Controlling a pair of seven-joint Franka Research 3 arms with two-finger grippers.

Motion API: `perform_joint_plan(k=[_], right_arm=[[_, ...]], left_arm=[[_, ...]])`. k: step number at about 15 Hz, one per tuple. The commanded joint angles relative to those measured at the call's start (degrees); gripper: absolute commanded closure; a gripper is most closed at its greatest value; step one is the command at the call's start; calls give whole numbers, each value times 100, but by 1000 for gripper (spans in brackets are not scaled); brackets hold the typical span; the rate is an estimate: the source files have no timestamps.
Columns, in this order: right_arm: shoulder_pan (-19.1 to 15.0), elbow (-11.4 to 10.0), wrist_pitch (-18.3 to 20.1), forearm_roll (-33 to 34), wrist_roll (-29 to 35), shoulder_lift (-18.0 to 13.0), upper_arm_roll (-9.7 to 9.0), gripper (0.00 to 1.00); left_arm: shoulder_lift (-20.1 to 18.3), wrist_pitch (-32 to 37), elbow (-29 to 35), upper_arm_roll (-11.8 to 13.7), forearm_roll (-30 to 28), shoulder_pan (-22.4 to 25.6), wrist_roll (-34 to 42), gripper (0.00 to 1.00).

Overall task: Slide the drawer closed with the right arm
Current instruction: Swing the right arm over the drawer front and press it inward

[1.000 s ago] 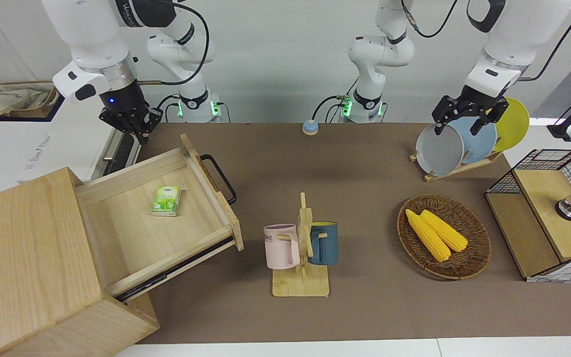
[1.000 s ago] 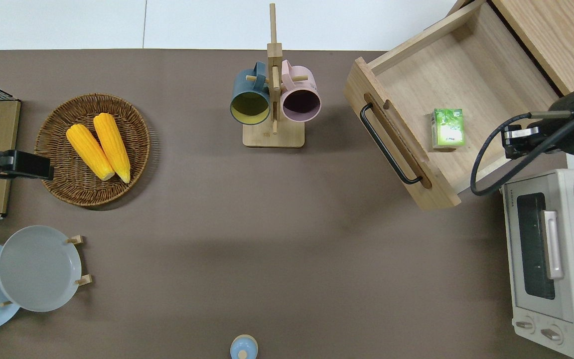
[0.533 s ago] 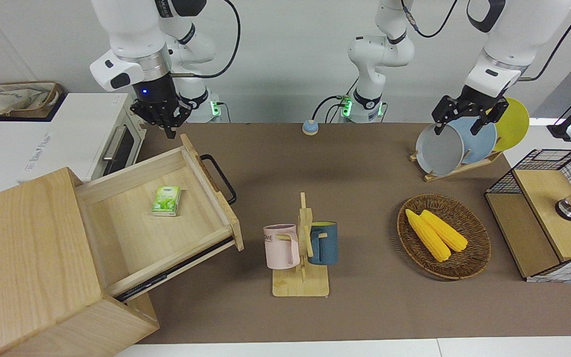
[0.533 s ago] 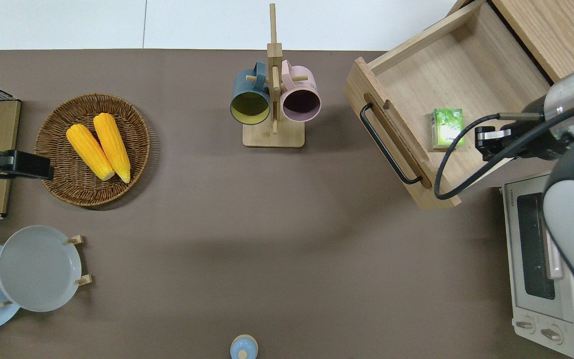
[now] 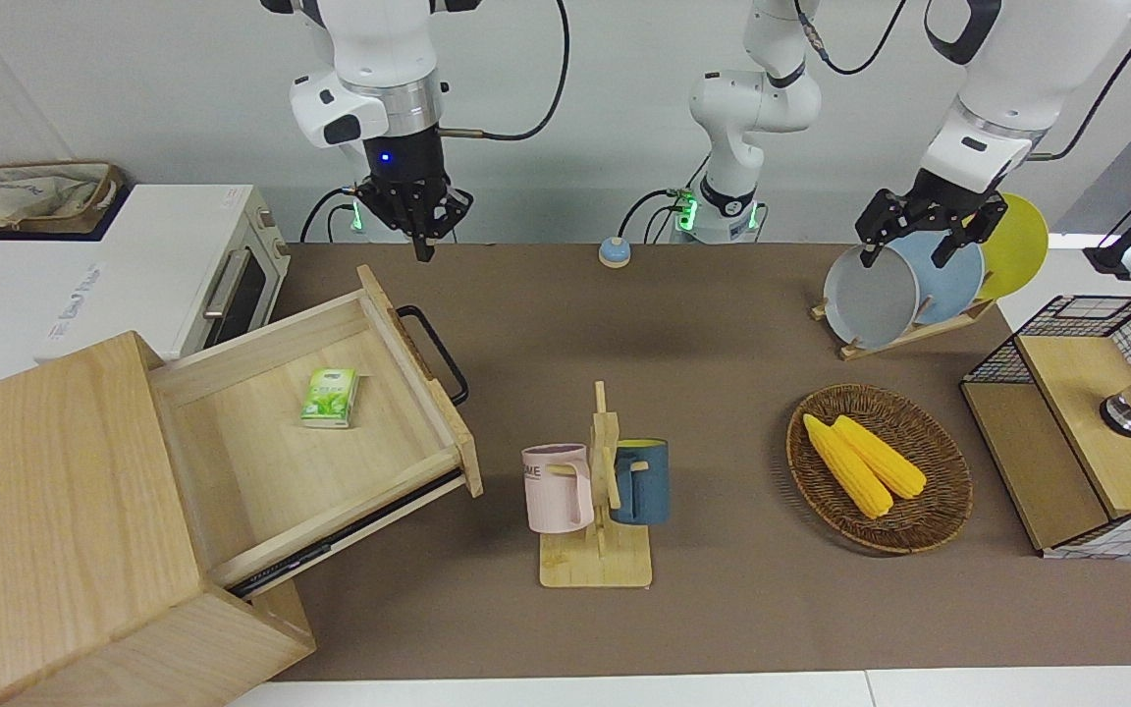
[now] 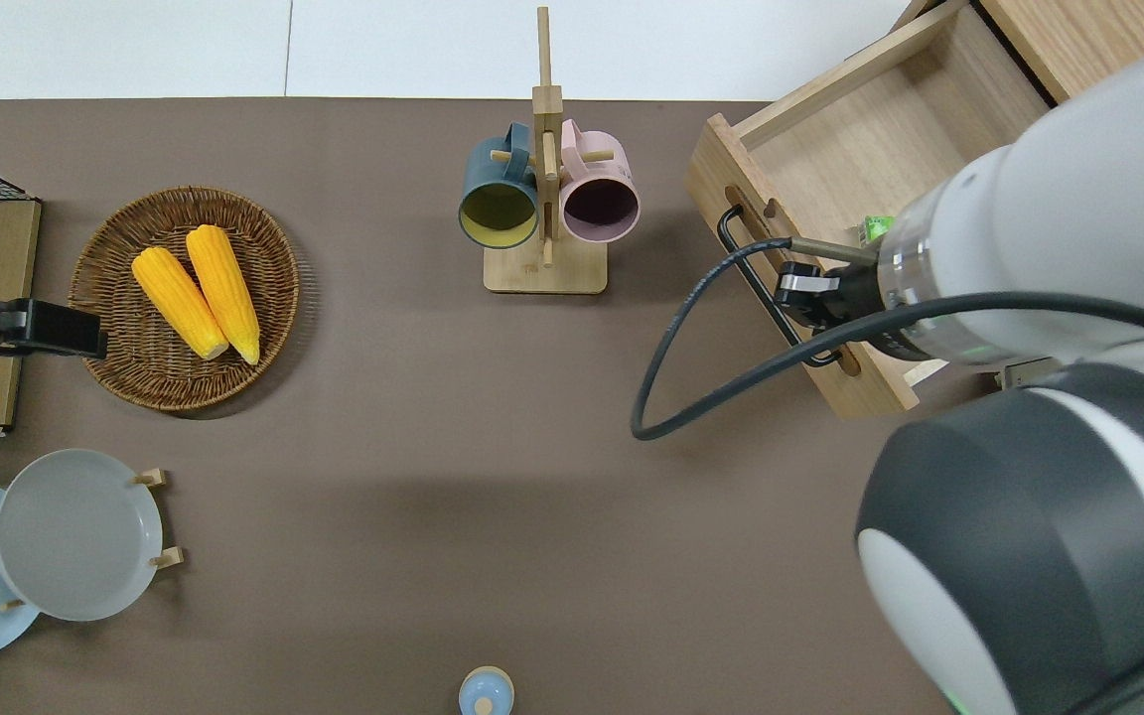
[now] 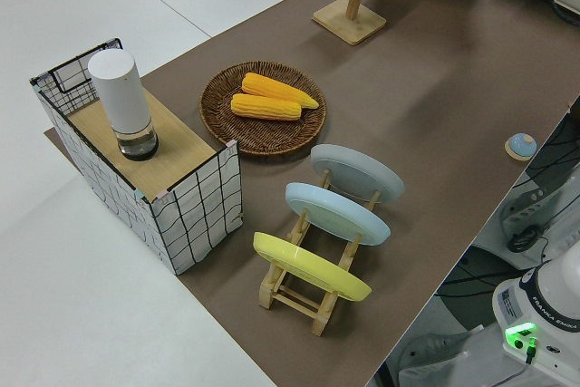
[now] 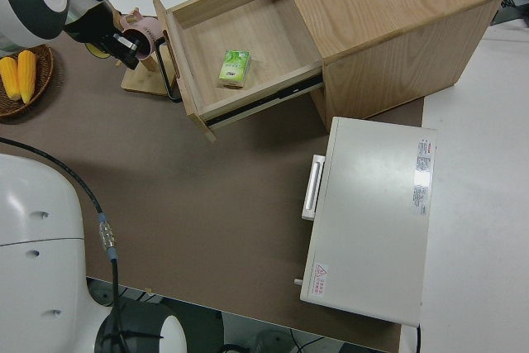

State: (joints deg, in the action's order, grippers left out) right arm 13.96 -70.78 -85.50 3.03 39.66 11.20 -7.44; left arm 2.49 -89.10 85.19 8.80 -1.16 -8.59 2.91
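Note:
The drawer (image 5: 261,471) stands pulled far out of the big wooden box (image 5: 45,511) at the right arm's end of the table. Its black bar handle (image 5: 440,355) faces the table's middle. A small green pack (image 5: 330,396) lies on the drawer's floor. My right gripper (image 5: 423,245) hangs in the air with its fingers together and nothing in them. In the overhead view its wrist (image 6: 835,298) is over the drawer's front panel (image 6: 790,288) and the handle (image 6: 746,268). The left arm is parked, its gripper (image 5: 909,241) open.
A white oven (image 5: 183,265) stands beside the box, nearer to the robots. A mug rack (image 5: 597,491) with two mugs stands mid-table close to the drawer's front. A basket of corn (image 5: 880,466), a plate rack (image 5: 909,285) and a mesh box (image 5: 1086,422) are at the left arm's end.
My right arm has swung from over the oven and the drawer's edge toward the table's middle, ending over the drawer's front panel. The drawer and the left arm have not moved.

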Motion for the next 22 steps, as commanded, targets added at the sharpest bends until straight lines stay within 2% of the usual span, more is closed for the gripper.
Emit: perform_joint_plan(k=[1,7,14,19,22], right_arm=[[194,-23,-282,22,883,215,6,1000],[450,-50,-669,13,2439,558,15,1000],[573,-94,-687,22,3670,1156,15,1000],[546,-217,-704,-4,3978,1314,23,1000],[485,-287,-871,-13,4014,1358,23,1000]], left_arm=[[76,-2,-117,95,72,-99,43,2],[76,-2,-117,95,72,-99,43,5],[76,-2,-117,95,63,-99,43,5],[76,-2,-117,95,72,-99,43,2],[76,-2,-117,95,72,-99,43,5]])
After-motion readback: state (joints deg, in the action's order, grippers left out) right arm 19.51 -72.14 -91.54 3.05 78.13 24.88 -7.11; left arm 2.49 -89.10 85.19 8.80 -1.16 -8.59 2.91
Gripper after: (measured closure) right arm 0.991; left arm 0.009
